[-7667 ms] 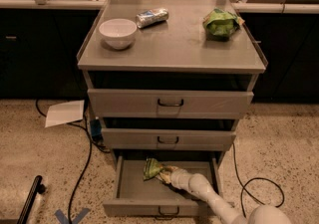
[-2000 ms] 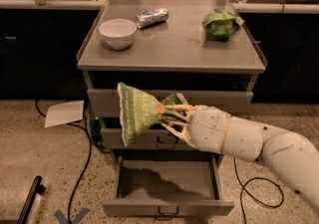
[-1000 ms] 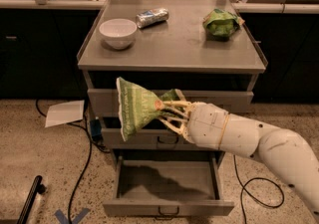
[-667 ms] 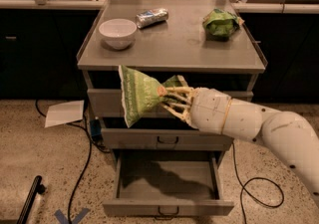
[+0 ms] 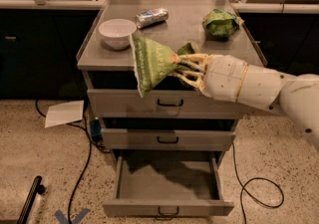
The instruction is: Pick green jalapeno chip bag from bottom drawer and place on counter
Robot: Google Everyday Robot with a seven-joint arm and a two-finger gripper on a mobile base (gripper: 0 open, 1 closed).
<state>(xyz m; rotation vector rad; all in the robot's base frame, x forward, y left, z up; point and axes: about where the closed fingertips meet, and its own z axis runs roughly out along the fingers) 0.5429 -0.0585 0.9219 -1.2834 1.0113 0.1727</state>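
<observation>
the tool [image 5: 178, 66] sits nearest the view, at the end of a thick white arm [image 5: 249, 84] that reaches in from the right. its fingers [image 5: 185, 58] are pinched together on the gathered end of the green jalapeno chip bag [image 5: 152, 61]. the bag fans out to the left of the tool, held in the air and tilted. its wide end overlaps the front edge of the worktop [image 5: 184, 31] and hangs down over the face of the top drawer [image 5: 164, 102]. it looks clear of both, though from this angle that is hard to tell.

well below the tool, the bottom drawer [image 5: 167, 183] is pulled out, its flat grey floor showing and its small dark handle [image 5: 168, 212] at the front. between it and the tool, the middle drawer [image 5: 167, 139] is closed.

on the floor, down and to the left of the tool, lies a sheet of paper [image 5: 65, 113]. a dark cable [image 5: 249, 183] loops down and to the right.

behind the tool, three things stand on the worktop. a white bowl [image 5: 117, 33] is just beyond the bag's wide end, to the left. a silver-blue can [image 5: 152, 17] lies farther back. a lime-green bag [image 5: 219, 23] sits back and to the right.

farthest off, pale benches [image 5: 45, 3] over dark cabinets run behind the worktop.
</observation>
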